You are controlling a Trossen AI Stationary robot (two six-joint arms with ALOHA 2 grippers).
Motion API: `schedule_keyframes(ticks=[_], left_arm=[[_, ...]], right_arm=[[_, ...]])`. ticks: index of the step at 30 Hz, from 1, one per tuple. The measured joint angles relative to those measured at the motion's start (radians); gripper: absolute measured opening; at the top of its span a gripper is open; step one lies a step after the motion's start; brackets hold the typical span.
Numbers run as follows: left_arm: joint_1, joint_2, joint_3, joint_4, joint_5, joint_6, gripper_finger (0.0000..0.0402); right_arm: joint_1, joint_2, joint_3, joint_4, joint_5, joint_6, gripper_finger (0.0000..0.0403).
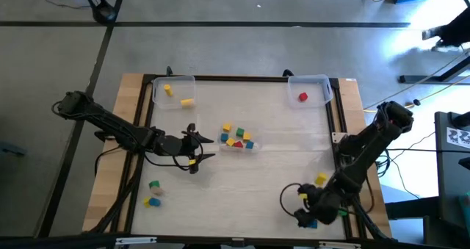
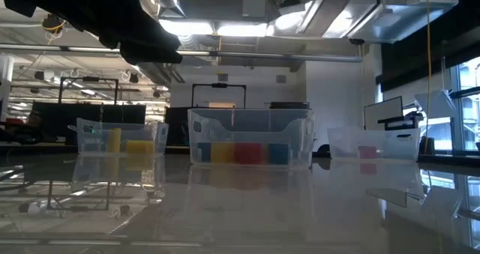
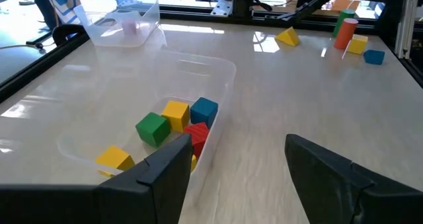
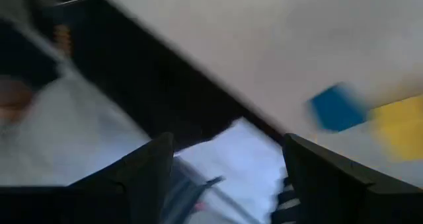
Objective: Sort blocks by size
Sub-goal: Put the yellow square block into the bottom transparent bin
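While the high view looks down, the left hand [image 1: 200,150] hangs spread beside the blocks [image 1: 237,136] in the mid-tabletop [image 1: 242,183] clear bin; the right hand [image 1: 302,208] moves spread near the front right corner. Low view: coloured blocks [image 2: 247,153] sit inside the bin [image 2: 250,136]. Left wrist: fingers [image 3: 158,178] splayed before the blocks [image 3: 175,125].

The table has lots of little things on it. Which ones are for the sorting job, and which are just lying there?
For the job:
- blocks in the middle bin
- yellow blocks
- red block
- green block

Just lying there:
- cables
- wooden table edge
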Motion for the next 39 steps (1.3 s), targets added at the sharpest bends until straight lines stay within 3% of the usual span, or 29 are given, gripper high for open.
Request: schedule_keyframes(ticks=[5,11,13,22,39], left_arm=[[0.0,0.0,0.0,0.0,0.0,0.026,0.023],[0.0,0.0,0.0,0.0,0.0,0.038,0.023],[0.0,0.0,0.0,0.0,0.0,0.038,0.023],[0.001,0.0,0.0,0.001,0.0,0.033,0.023],[0.001,0.0,0.0,0.004,-0.001,0.03,0.023]], right_arm=[[0.051,0.053,0.0,0.041,0.035,0.066,0.0282],[0.077,0.128,0.0,0.039,-0.138,0.211,0.0282],[0.083,0.131,0.0,0.032,-0.152,0.231,0.0282],[0.086,0.131,0.0,-0.162,-0.118,0.221,0.0282],[0.077,0.207,0.004,-0.134,-0.123,0.133,0.0282]])
